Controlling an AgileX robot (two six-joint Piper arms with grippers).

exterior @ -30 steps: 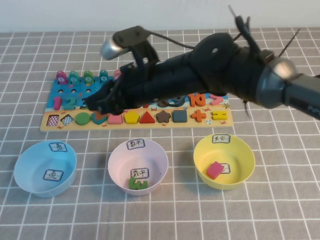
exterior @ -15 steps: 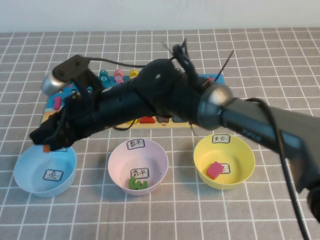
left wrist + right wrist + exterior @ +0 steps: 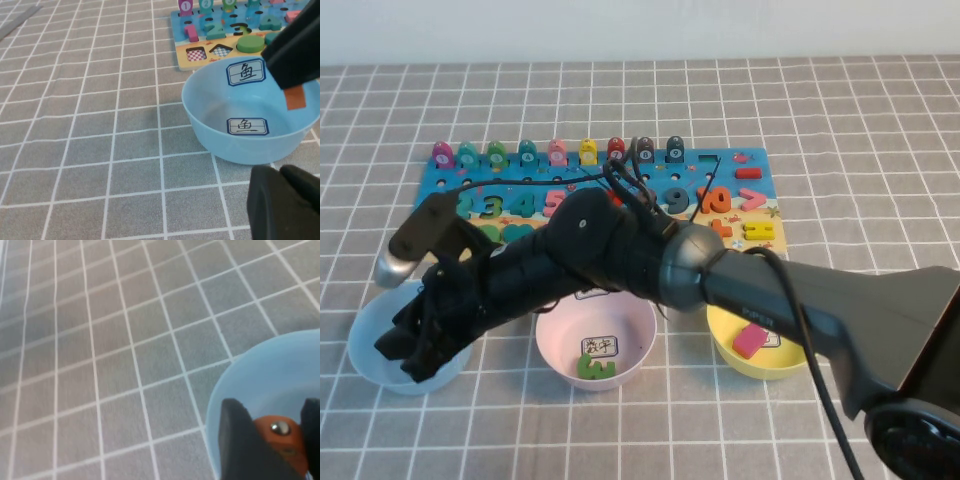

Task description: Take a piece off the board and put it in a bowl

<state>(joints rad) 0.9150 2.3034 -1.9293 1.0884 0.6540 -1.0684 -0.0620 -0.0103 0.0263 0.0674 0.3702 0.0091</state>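
Right gripper [image 3: 272, 437]: jaws clamped on the piece [image 3: 281, 434], small, orange, metal-studded, over the bowl [image 3: 240, 145], smooth light-blue plastic. The board [image 3: 740, 170], printed wood, beyond. Left gripper [image 3: 285, 202]: near the bowl; jaws apparently together.

Crowded over the near-left bowl, open cloth at the edges

My right gripper [image 3: 415, 355], clamped on the piece [image 3: 280, 436], fills the blue bowl [image 3: 365, 350]; my arm bars the pink bowl [image 3: 630, 335] and the board [image 3: 740, 165]. My left gripper [image 3: 285, 202] sits just beside that bowl. The table's [image 3: 880, 120] left edge and far-right corner lie free.
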